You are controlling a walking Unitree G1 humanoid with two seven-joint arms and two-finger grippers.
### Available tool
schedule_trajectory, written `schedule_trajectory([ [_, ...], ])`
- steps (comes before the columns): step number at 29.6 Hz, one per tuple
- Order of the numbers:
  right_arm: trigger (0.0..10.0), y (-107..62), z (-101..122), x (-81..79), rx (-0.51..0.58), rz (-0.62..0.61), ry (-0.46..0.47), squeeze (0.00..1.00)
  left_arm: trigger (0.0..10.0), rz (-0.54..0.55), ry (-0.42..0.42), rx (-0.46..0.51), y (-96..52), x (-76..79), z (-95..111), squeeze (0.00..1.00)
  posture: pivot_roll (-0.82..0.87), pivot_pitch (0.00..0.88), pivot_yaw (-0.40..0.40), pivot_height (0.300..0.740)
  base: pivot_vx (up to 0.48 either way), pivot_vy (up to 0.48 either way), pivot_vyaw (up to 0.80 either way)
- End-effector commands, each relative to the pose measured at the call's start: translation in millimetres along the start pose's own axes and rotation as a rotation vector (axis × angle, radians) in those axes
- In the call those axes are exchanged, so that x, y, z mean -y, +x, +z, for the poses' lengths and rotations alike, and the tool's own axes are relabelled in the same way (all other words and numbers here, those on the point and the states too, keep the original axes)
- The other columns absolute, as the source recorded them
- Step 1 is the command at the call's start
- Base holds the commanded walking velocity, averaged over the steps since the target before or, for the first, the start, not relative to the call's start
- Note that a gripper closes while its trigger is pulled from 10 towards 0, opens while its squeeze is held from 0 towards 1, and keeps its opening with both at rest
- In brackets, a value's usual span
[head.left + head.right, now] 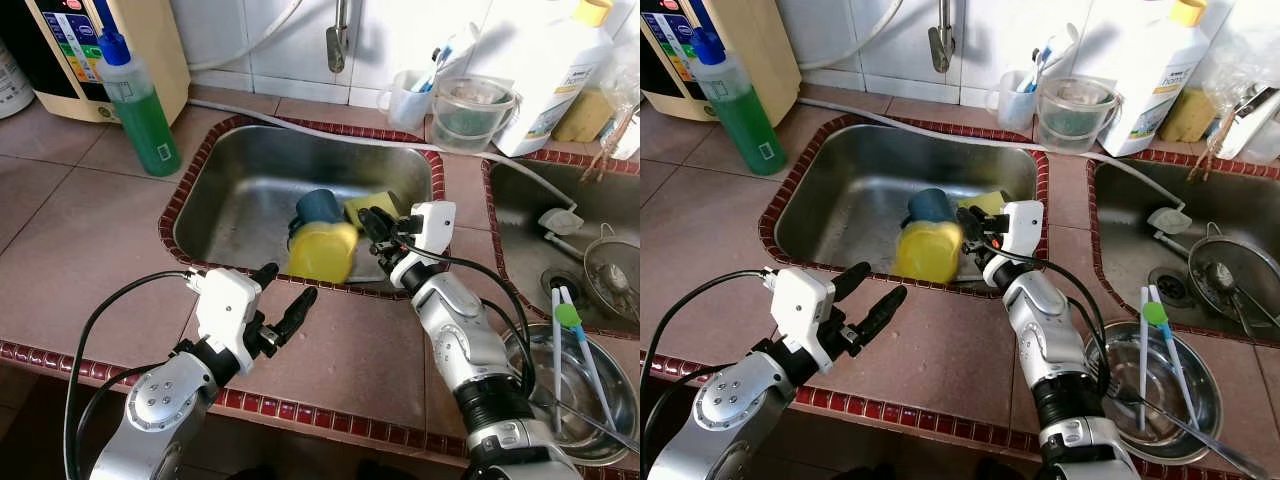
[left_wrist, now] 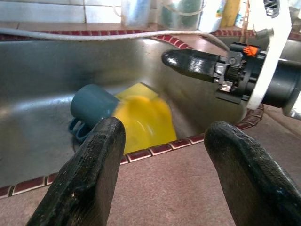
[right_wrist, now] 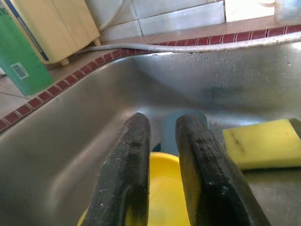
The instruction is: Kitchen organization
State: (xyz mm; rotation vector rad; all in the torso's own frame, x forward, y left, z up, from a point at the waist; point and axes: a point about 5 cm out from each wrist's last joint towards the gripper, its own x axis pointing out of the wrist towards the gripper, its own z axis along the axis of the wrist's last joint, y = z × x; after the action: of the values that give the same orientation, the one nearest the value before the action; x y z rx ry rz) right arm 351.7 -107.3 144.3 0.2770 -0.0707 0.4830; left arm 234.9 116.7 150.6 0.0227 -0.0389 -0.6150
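Sponge (image 1: pixel 372 206), teal mug (image 1: pixel 318 206) beside yellow cup (image 1: pixel 322 252).

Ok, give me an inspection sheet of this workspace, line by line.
Surface: tiled counter, steel sink.
Job's things: yellow cup, blue mug, yellow sponge, all in the sink.
Clutter: green soap bottle, steel bowl holding utensils.
Grippers: right gripper nearly closed at the yellow cup; left gripper open over the counter.
Cables: black cable at left arm.
Surroundings: second sink, tiled wall.
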Motion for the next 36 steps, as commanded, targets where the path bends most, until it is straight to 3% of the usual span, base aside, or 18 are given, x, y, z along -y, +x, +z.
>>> schedule_trajectory([
  [1, 10.0, 0.2, 4.1, 1.7, 0.010, 0.000, 0.014, 1.00, 10.0, -0.009, -0.001, -0.006, -2.3, 3.1, 0.7, 0.00, -0.02, 0.211, -0.011, 0.740, 0.000, 0.000, 0.00],
  [14, 10.0, 2.0, 12.0, 6.5, 0.037, -0.019, -0.026, 1.00, 10.0, -0.005, -0.005, -0.011, -1.9, 1.6, 0.2, 0.00, -0.02, 0.214, -0.010, 0.740, 0.000, 0.000, 0.00],
  [21, 10.0, 7.4, 35.6, 10.3, 0.121, -0.029, -0.061, 1.00, 10.0, 0.004, -0.009, 0.001, 3.7, -1.8, 0.9, 0.00, -0.03, 0.196, -0.009, 0.740, 0.000, 0.000, 0.00],
  [22, 10.0, 7.8, 37.9, 10.2, 0.128, -0.028, -0.062, 0.17, 10.0, 0.005, -0.009, 0.002, 4.0, -2.0, 0.8, 0.00, -0.03, 0.195, -0.009, 0.740, 0.000, 0.000, 0.00],
  [23, 10.0, 8.3, 42.7, 9.9, 0.143, -0.027, -0.071, 0.00, 10.0, 0.007, -0.009, 0.004, 5.0, -2.4, 1.0, 0.00, -0.03, 0.189, -0.010, 0.740, 0.000, 0.000, 0.00],
  [36, 10.0, 8.2, 82.0, 0.2, 0.297, -0.030, -0.146, 0.00, 10.0, 0.078, -0.024, 0.063, 21.2, -21.6, 9.8, 0.00, -0.04, 0.128, -0.020, 0.740, 0.000, 0.000, 0.00],
])
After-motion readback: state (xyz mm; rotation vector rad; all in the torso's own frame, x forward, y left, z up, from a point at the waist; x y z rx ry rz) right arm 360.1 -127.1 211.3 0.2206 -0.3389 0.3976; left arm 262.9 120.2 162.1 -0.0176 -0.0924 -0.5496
